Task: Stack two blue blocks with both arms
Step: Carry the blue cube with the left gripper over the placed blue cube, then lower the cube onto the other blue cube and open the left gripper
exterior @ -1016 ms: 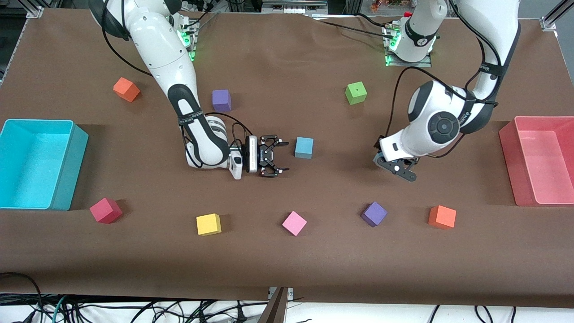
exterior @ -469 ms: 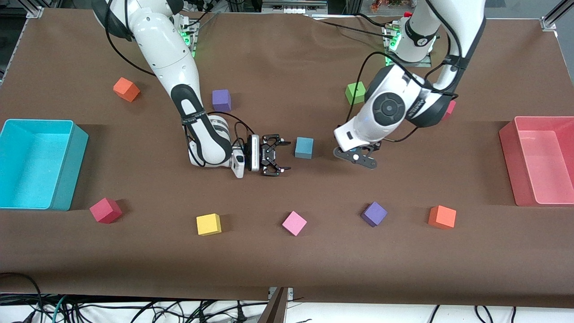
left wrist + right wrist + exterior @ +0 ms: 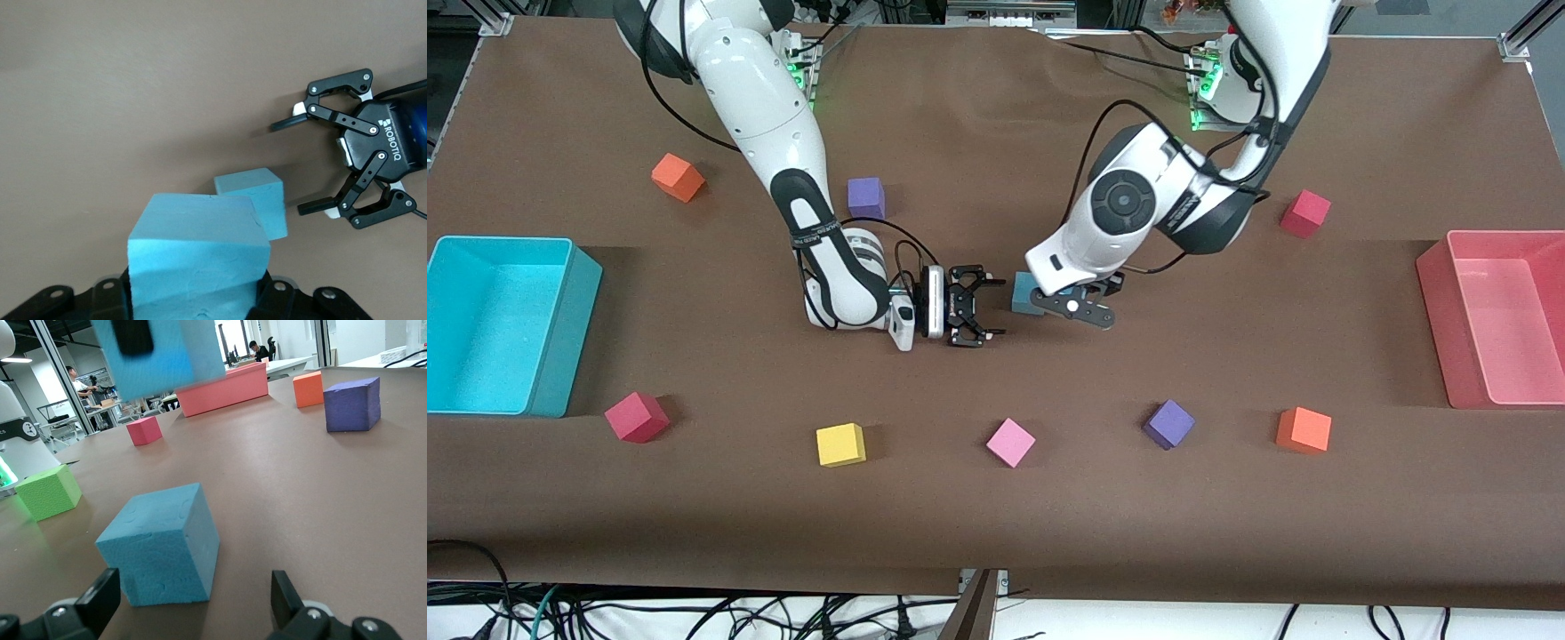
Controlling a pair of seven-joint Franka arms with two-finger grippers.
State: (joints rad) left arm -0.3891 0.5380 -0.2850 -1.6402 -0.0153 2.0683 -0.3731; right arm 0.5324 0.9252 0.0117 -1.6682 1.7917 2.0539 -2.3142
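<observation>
Scattered over the brown surface (image 3: 996, 533) are loose cubes: a red one (image 3: 636, 417), a yellow one (image 3: 840, 444), a pink one (image 3: 1011, 442), a purple one (image 3: 1168, 423) and an orange one (image 3: 1304, 429) in a row nearest the front camera, with another orange cube (image 3: 678, 176), a second purple cube (image 3: 865, 197) and a second red cube (image 3: 1304, 213) nearer the arms' bases. A turquoise bin (image 3: 503, 324) sits at the right arm's end, a pink bin (image 3: 1498, 316) at the left arm's end. Mid-surface, one blue block (image 3: 253, 208) rests on the cloth; the right claw (image 3: 985, 307) lies low just beside it, fingers spread wide, gripping nothing. The left claw (image 3: 1074, 307) hangs over that block, clenched on the other blue block (image 3: 197, 257). The right wrist view shows a green cube (image 3: 48, 492) and glass partitions with people at desks.
</observation>
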